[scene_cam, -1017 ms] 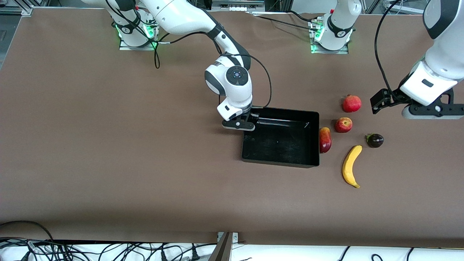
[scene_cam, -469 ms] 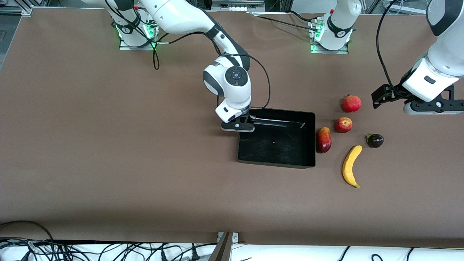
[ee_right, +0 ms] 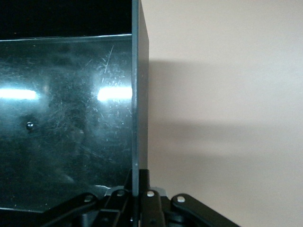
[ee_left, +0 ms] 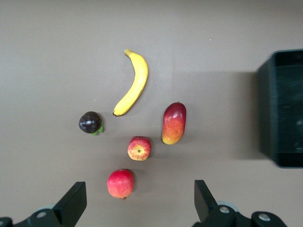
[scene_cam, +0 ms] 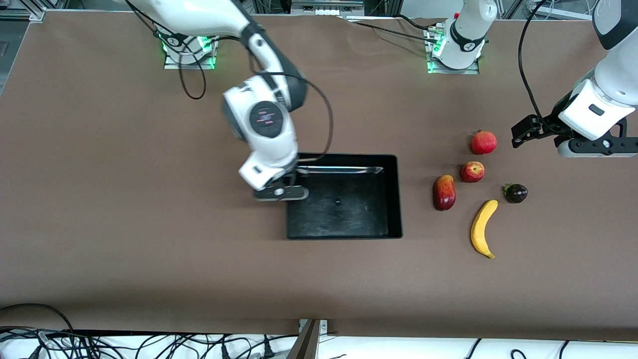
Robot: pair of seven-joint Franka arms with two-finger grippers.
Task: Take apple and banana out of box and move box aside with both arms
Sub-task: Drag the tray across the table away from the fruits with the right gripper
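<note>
The right claw [scene_cam: 280, 192] is clenched on the wall of the emptied box [scene_cam: 344, 234] to drag it aside, which has slid toward the right arm's end of the table [scene_cam: 99, 199], away from the apple [scene_cam: 472, 171] and the banana [scene_cam: 483, 228] at its 3 o'clock, while the left claw [scene_cam: 573, 142] hangs released above the table beside the fruit, waiting.

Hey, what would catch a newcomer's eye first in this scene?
First, the right pincer shut on the wall of the empty black box mid-table. Next, the fruit toward the left arm's end: the banana nearest the front camera, the apple farther from it. The left pincer hangs open above them.
</note>
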